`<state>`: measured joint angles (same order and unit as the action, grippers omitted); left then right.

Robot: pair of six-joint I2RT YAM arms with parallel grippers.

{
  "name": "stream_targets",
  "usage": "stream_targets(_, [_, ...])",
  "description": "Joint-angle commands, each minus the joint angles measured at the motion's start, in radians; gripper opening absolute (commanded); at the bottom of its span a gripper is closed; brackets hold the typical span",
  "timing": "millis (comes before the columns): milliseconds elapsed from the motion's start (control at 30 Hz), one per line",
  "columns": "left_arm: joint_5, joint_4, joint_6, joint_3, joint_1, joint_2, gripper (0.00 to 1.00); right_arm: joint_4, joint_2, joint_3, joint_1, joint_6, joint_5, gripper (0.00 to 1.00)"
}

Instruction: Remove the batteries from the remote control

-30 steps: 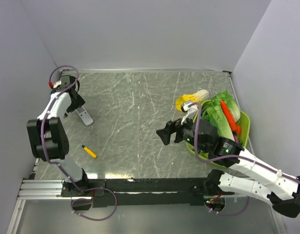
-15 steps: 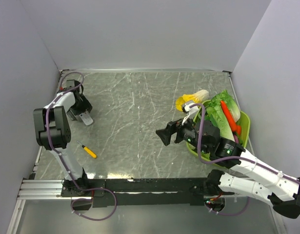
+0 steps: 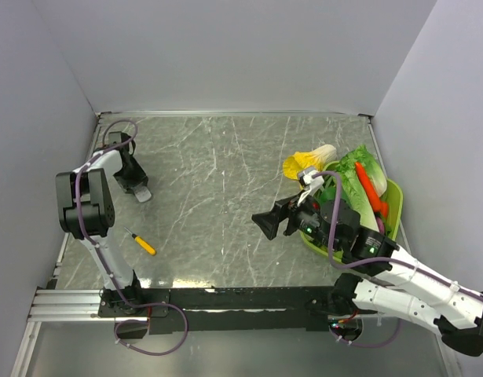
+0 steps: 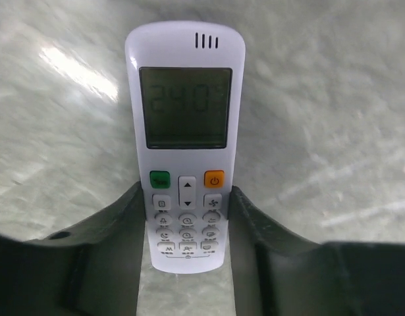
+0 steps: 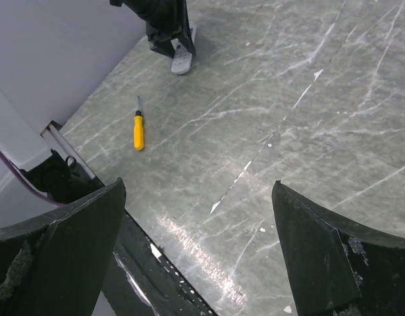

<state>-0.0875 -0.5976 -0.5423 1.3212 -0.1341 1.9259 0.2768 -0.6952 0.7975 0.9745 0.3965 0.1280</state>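
Observation:
The white remote control (image 4: 186,141) lies face up on the table, its display and buttons showing; it also shows in the top view (image 3: 140,192). My left gripper (image 4: 188,191) has its dark fingers pressed against both long sides of the remote's button end, and in the top view the left gripper (image 3: 132,177) sits at the far left. The batteries are hidden; no battery compartment shows. My right gripper (image 5: 197,184) is wide open and empty, hovering above the table mid-right in the top view (image 3: 266,223).
A yellow-handled screwdriver (image 3: 143,243) lies near the left arm's base, also in the right wrist view (image 5: 138,131). A green basket (image 3: 394,206) of vegetables stands at the right, with a yellow vegetable (image 3: 302,163) beside it. Walls close in on the left, back and right.
My left gripper has moved from the far left corner down onto the remote and closed round its end. The right gripper has stayed at about the same height.

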Motion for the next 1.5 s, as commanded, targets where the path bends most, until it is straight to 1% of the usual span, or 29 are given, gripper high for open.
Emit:
stream_targets(0, [0.150,0.033,0.007,-0.051,0.002,-0.086,0.31,-0.040,0.029,-0.024,-0.002,0.044,-0.002,1.00])
stream_targets(67, [0.303,0.059,0.005,-0.097,0.007,-0.155,0.21,-0.057,0.039,-0.052,-0.002,0.068,0.031,1.00])
stream_targets(100, [0.384,0.118,0.002,-0.123,0.016,-0.188,0.16,-0.067,0.046,-0.066,-0.002,0.086,0.053,0.99])
stream_targets(133, [0.549,0.157,-0.007,-0.185,0.021,-0.259,0.14,-0.085,0.049,-0.075,0.000,0.106,0.070,0.99])
stream_targets(200, [0.752,0.287,-0.094,-0.278,0.039,-0.339,0.10,-0.106,0.048,-0.096,-0.002,0.165,0.127,0.99])
stream_targets(233, [0.940,0.491,-0.149,-0.391,0.051,-0.420,0.09,-0.141,0.042,-0.099,-0.003,0.177,0.130,0.99])
stream_targets(267, [1.007,0.590,-0.277,-0.446,0.089,-0.456,0.09,-0.160,0.022,-0.101,-0.005,0.191,0.122,0.99])
stream_targets(300, [1.055,0.705,-0.345,-0.497,0.115,-0.485,0.07,-0.180,0.008,-0.095,-0.007,0.196,0.110,0.99])
stream_targets(333, [1.096,0.911,-0.404,-0.583,0.137,-0.533,0.06,-0.198,-0.010,-0.084,-0.007,0.202,0.099,0.99])
stream_targets(367, [1.139,0.977,-0.488,-0.615,0.215,-0.551,0.06,-0.200,-0.053,-0.051,-0.013,0.218,0.087,0.99])
stream_targets(400, [1.163,1.066,-0.530,-0.646,0.250,-0.564,0.04,-0.205,-0.076,-0.034,-0.013,0.229,0.078,0.99])
stream_targets(433, [1.178,1.243,-0.574,-0.710,0.286,-0.582,0.03,-0.217,-0.099,-0.021,-0.016,0.235,0.068,1.00])
stream_targets(467, [1.201,1.353,-0.682,-0.743,0.347,-0.585,0.02,-0.269,-0.137,-0.008,-0.029,0.240,0.047,1.00])
stream_targets(500, [1.206,1.445,-0.738,-0.773,0.373,-0.584,0.01,-0.306,-0.153,-0.007,-0.034,0.237,-0.032,1.00])
stream_targets(567, [1.215,1.647,-0.853,-0.839,0.430,-0.571,0.01,-0.352,-0.191,-0.012,-0.049,0.270,-0.068,1.00])
stream_targets(667, [1.224,1.815,-0.941,-0.887,0.473,-0.562,0.01,-0.398,-0.213,-0.059,-0.100,0.372,-0.096,1.00])
stream_targets(700, [1.224,1.831,-0.949,-0.896,0.482,-0.564,0.01,-0.491,-0.217,-0.085,-0.153,0.398,-0.123,1.00])
stream_targets(733, [1.224,1.826,-0.949,-0.895,0.491,-0.567,0.01,-0.542,-0.222,-0.140,-0.181,0.424,-0.233,1.00])
stream_targets(800, [1.223,1.785,-0.924,-0.878,0.519,-0.573,0.01,-0.696,-0.256,-0.181,-0.241,0.501,-0.341,1.00])
stream_targets(833, [1.220,1.771,-0.915,-0.870,0.528,-0.581,0.01,-0.734,-0.271,-0.198,-0.276,0.522,-0.405,0.99])
stream_targets(967, [1.209,1.688,-0.860,-0.830,0.573,-0.597,0.01,-0.743,-0.345,-0.147,-0.287,0.481,-0.503,0.97])
stream_targets(1033, [1.203,1.598,-0.820,-0.798,0.585,-0.601,0.01,-0.763,-0.359,-0.130,-0.289,0.481,-0.539,0.97])
stream_targets(1100, [1.200,1.607,-0.820,-0.787,0.597,-0.597,0.01,-0.777,-0.374,-0.127,-0.289,0.487,-0.554,0.96])
stream_targets(1200, [1.213,1.710,-0.886,-0.780,0.610,-0.585,0.01,-0.752,-0.403,-0.115,-0.286,0.504,-0.567,0.95])
stream_targets(1267, [1.214,1.659,-0.855,-0.771,0.614,-0.587,0.01,-0.799,-0.425,-0.124,-0.287,0.524,-0.587,0.93])
stream_targets(1367, [1.209,1.604,-0.815,-0.766,0.617,-0.585,0.01,-0.875,-0.438,-0.145,-0.289,0.545,-0.623,0.75])
stream_targets(1400, [1.212,1.627,-0.827,-0.777,0.619,-0.578,0.01,-0.884,-0.438,-0.149,-0.287,0.545,-0.631,0.64])
stream_targets(1433, [1.215,1.651,-0.859,-0.783,0.619,-0.573,0.02,-0.889,-0.435,-0.152,-0.286,0.547,-0.631,0.59])
stream_targets(1467, [1.218,1.685,-0.872,-0.789,0.619,-0.568,0.06,-0.892,-0.429,-0.152,-0.287,0.544,-0.628,0.54])
